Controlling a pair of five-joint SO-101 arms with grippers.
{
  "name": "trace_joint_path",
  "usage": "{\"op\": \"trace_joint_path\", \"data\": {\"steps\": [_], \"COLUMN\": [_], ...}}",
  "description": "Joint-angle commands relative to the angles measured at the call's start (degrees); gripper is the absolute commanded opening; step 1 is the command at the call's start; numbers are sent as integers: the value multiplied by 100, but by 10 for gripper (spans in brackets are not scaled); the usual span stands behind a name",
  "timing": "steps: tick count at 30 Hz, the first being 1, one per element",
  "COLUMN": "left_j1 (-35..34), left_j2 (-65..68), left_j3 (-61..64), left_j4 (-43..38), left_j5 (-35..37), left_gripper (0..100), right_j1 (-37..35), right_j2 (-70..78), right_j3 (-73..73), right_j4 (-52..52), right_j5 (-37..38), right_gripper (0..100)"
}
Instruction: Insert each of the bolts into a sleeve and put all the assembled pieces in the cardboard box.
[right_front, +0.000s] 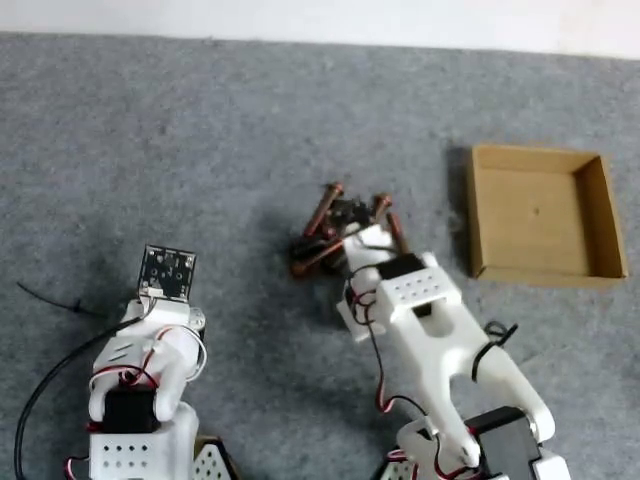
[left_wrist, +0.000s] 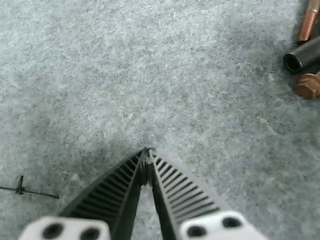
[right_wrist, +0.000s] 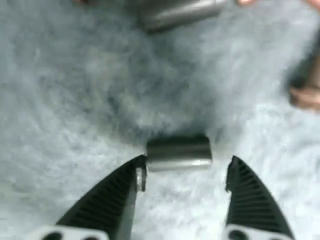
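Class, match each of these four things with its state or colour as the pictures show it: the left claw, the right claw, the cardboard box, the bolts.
Things
1. left claw
2. right claw
3. cardboard box
4. bolts

States
A. open, a sleeve at its tips
B. shut, over grey carpet
C. copper-coloured, piled mid-table
D. brown, off to one side of the pile, apart from it

Pairs: 1-B, 2-A, 3-D, 4-C
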Motion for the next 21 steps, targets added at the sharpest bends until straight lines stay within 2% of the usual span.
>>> {"op": "trace_joint_path", "data": {"steps": [1,7,10,17,21], "left_j1": [-31,-31,-31,-31,-31], "left_j2": [-4,-4,-4,-4,-4], "left_j3": [-31,-31,-31,-31,-31], "left_j4": [-114,-114,-114,-114,-114], "left_j5": [-35,-35,-35,-35,-35], "left_gripper": [5,5,5,5,5], "right_j1": [-13,-4,-4,-4,-4], "right_j2": [-22,31,31,48,48], "right_j3": [-409,-409,-409,92,189], "right_j4": [180,154,40,-1015,-1086], "right_j5": [-387,-545,-967,-2163,-2743], "right_gripper": [235,235,235,235,235]}}
